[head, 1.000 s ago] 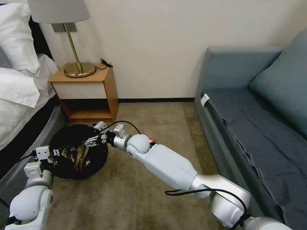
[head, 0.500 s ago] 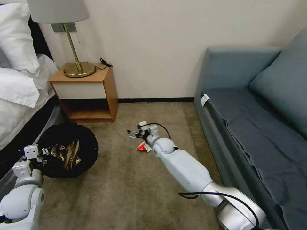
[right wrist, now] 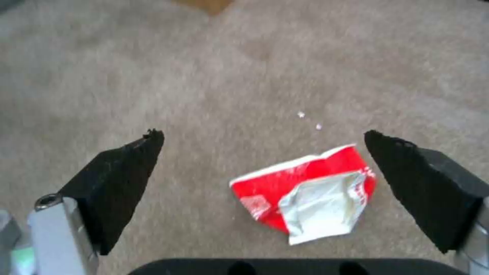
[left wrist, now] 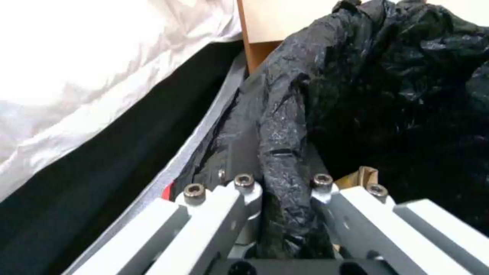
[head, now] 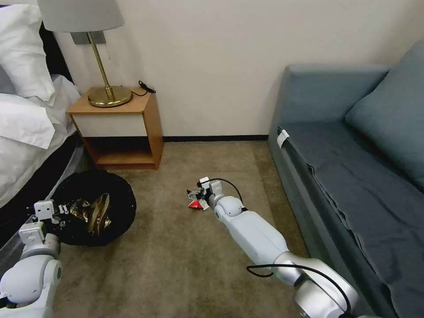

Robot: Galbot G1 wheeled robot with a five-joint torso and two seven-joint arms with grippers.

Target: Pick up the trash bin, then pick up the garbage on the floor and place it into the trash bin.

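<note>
Spread wide, the right gripper (right wrist: 265, 152) hangs just above the crumpled red-and-white wrapper (right wrist: 308, 193) on the tan carpet (head: 176, 265). Left gripper (left wrist: 282, 187) pinches the black-bagged round trash bin (head: 95, 207) rim beside the bed (head: 26, 132).

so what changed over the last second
The right gripper left the trash bin, swung right across the carpet and came down, open, over the red-and-white wrapper, which lies between its fingers, not yet gripped. The left gripper stayed shut on the bin's black bag, and the bin shifted slightly left. Gold wrappers remain inside.
</note>
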